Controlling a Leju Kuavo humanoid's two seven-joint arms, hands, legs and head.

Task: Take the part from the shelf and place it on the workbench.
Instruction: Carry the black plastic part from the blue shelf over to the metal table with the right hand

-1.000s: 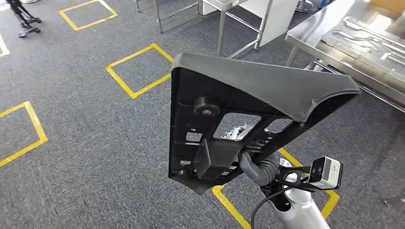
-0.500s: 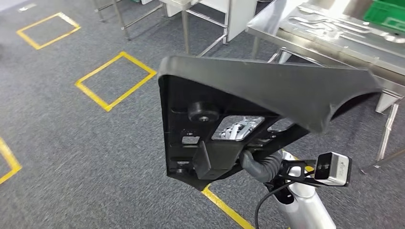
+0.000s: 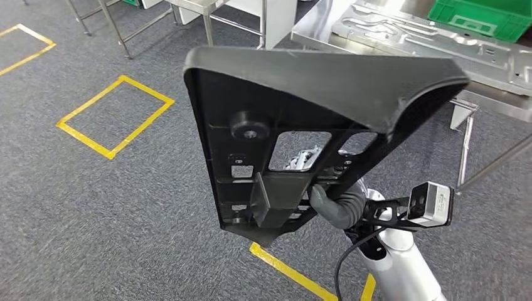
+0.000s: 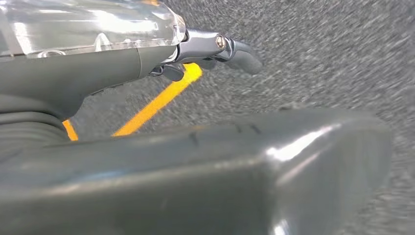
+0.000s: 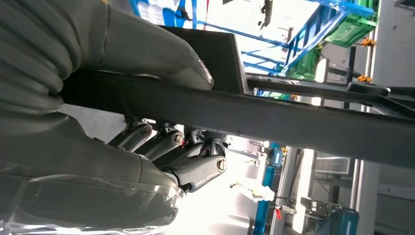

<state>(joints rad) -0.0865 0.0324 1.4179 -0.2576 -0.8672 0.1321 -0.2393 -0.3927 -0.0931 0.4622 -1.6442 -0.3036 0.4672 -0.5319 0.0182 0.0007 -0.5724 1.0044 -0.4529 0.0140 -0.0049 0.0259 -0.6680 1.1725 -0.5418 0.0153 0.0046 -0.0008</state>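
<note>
1. Holding the big black part [image 3: 313, 113] up in the air is the right hand [image 3: 329, 204], which grips the part's low edge from underneath.
2. In the right wrist view, the thick grey thumb [image 5: 147, 54] presses on one side of a flat black bar of the part [image 5: 293, 120], and the dark fingers [image 5: 195, 169] curl against the other side. The hand is squeezing the part tight.
3. The part is above the grey carpet floor [image 3: 94, 207], in front of the shiny metal desk [image 3: 502, 94]. It is near the desk but not on it.
4. The part has a smooth curved top and a flat side with holes and a round knob [image 3: 250, 125].
5. A green crate [image 3: 483, 15] sits at the far side of the desk, and flat metal pieces [image 3: 401, 31] lie on the desk next to the crate.
6. Yellow tape squares [image 3: 116, 116] mark the floor, off to the side of the part away from the desk.
7. The left hand [image 4: 210, 49] hangs over the floor near a yellow line [image 4: 156, 100]. Its fingers hold nothing, but I cannot tell if they are spread or curled.
</note>
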